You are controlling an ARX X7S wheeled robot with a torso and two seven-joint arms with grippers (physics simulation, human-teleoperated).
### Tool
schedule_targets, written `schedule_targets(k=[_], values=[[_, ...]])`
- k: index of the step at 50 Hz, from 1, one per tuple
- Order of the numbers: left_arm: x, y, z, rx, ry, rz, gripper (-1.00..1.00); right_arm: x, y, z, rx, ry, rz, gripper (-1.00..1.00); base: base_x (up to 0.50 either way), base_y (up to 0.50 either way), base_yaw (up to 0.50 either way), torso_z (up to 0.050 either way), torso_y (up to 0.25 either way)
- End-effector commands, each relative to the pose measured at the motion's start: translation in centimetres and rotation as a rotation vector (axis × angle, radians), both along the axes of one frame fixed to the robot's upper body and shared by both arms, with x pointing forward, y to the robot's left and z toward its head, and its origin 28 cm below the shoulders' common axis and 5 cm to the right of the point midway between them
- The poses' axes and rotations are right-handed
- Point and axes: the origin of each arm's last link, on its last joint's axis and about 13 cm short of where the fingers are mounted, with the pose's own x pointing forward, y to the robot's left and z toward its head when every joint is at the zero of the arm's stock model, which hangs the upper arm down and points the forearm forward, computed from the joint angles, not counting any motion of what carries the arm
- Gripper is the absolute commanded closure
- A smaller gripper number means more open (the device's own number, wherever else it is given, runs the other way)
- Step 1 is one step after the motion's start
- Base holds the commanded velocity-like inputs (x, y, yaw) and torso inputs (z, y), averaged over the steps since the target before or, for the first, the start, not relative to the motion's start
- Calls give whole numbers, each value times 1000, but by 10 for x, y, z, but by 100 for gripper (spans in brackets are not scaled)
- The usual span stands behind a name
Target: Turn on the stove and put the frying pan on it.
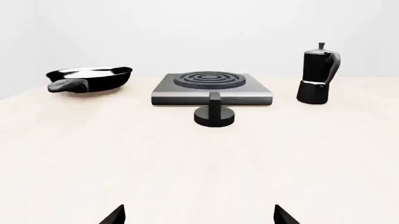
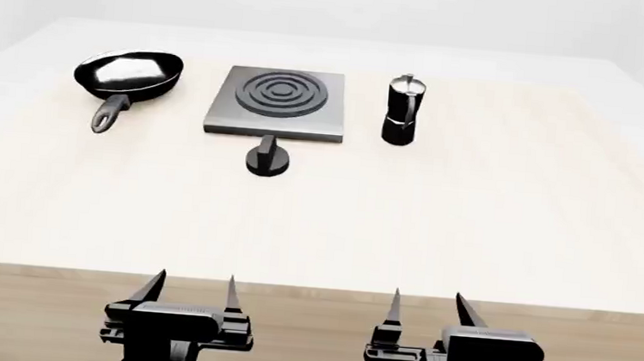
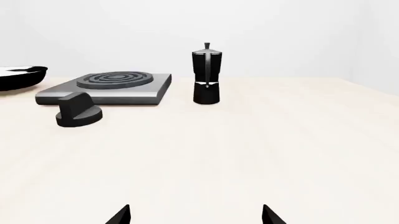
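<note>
stove (image 2: 276,101) and frying pan (image 2: 130,75) both untouched, nothing of the task begun.

the pan sits on the table (image 2: 468,226) well left of the stove, handle toward the robot; the burner is bare, and the knob (image 2: 268,158) stands just in front of the plate, seemingly unturned. the left gripper (image 2: 189,291) and right gripper (image 2: 427,308) hang at the near table edge, fingers spread, grasping nothing, well apart from everything. a moka pot (image 2: 402,109) stands just right of the stove, clear of the pan's likely path; nothing blocks the knob.
</note>
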Motion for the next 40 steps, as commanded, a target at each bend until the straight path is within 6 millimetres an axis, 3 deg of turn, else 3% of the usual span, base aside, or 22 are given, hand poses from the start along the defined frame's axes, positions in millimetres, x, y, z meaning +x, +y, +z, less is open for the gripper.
schedule_targets(k=[1,40], values=[[0,0,0,-3,3,-1,-100,1,0,-1,-2,1,0,-100,0,0,0,0,0],[-4,-1,1,-21,-7,-1,-100,-3,0,-2,-15,4,-13,-100,0,9,0,0,0]])
